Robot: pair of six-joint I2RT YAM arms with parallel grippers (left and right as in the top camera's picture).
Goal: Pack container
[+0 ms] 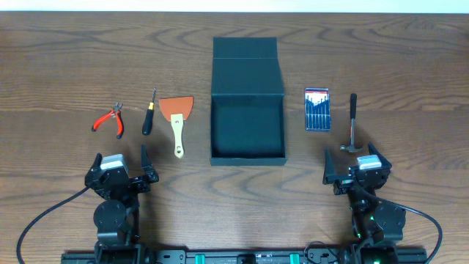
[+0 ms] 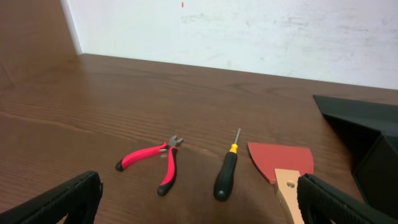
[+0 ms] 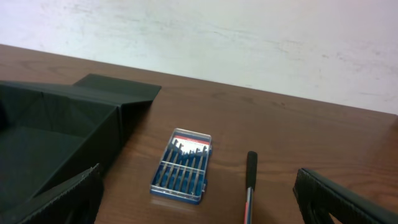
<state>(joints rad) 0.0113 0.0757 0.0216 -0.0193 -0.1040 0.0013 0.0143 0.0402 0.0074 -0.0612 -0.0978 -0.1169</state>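
Note:
The dark teal container (image 1: pixel 247 156) stands open at the table's middle, lid flap laid back, inside empty; it shows at the left of the right wrist view (image 3: pixel 56 124) and the right edge of the left wrist view (image 2: pixel 367 134). Left of it lie red-handled pliers (image 1: pixel 109 119) (image 2: pixel 155 163), a black screwdriver (image 1: pixel 149 117) (image 2: pixel 226 173) and a red-bladed scraper (image 1: pixel 177 121) (image 2: pixel 283 163). Right of it lie a blue screwdriver set (image 1: pixel 316 109) (image 3: pixel 182 165) and a small hammer (image 1: pixel 352 125) (image 3: pixel 250 180). My left gripper (image 1: pixel 121 163) (image 2: pixel 202 208) is open and empty near the front edge. My right gripper (image 1: pixel 353 163) (image 3: pixel 199 205) is open and empty by the hammer's head.
The wooden table (image 1: pixel 66 66) runs to a white wall at the back (image 2: pixel 249 31). Both arm bases stand at the front edge.

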